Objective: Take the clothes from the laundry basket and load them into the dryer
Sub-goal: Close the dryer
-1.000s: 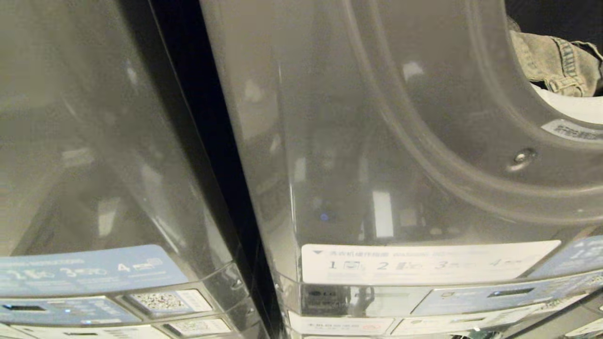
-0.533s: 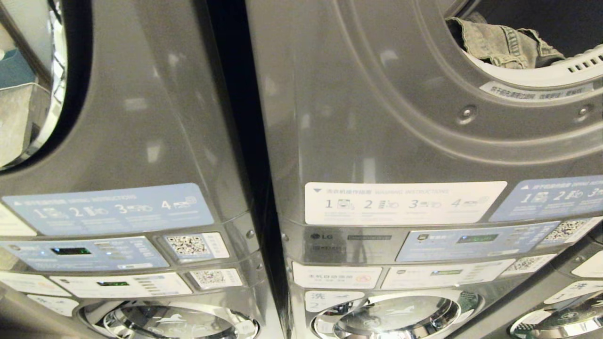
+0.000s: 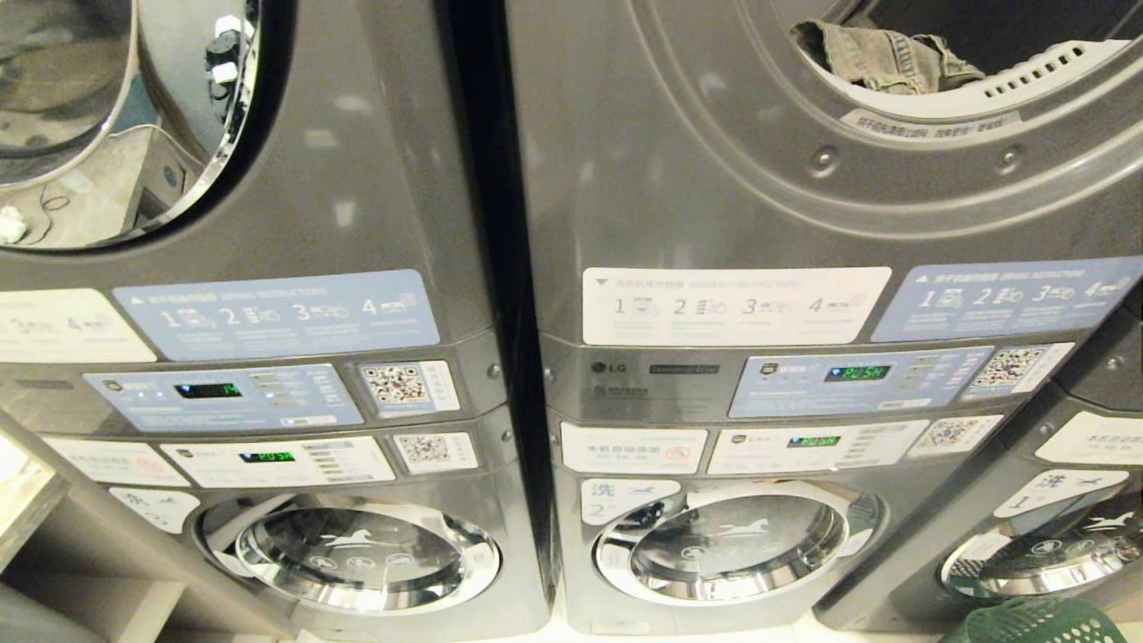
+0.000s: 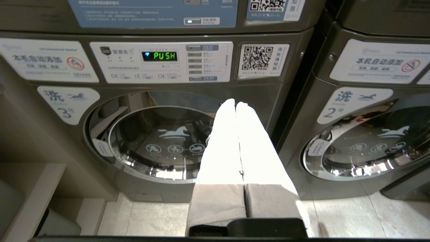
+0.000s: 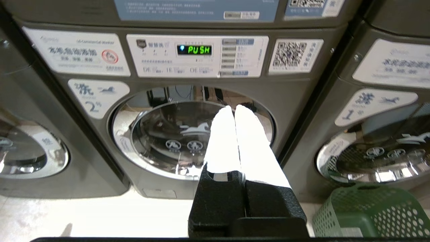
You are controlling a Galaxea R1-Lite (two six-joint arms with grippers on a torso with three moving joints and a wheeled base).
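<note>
Stacked grey laundry machines fill the head view. In the upper right, the dryer (image 3: 714, 161) stands with its round opening uncovered; a crumpled olive-green garment (image 3: 880, 58), with visible seams and a denim-like weave, lies at the near lip of the drum, resting on the white perforated rim (image 3: 1009, 85). Below the dryer, a white instruction label (image 3: 737, 305) and a control panel (image 3: 857, 382) with a green "PUSH" display sit above a front-loading washer with a chrome-ringed door (image 3: 723, 543). The green perforated laundry basket (image 5: 366, 210) stands on the pale floor just beside the lower right washer; no clothes show in the part of its inside that is in view. The left gripper (image 4: 235, 104) hangs low before the washer marked 3, its white fingers (image 4: 221, 141) pressed together on nothing. The right gripper (image 5: 234, 108) hangs before the washer marked 2, its fingers likewise pressed together and empty.
</note>
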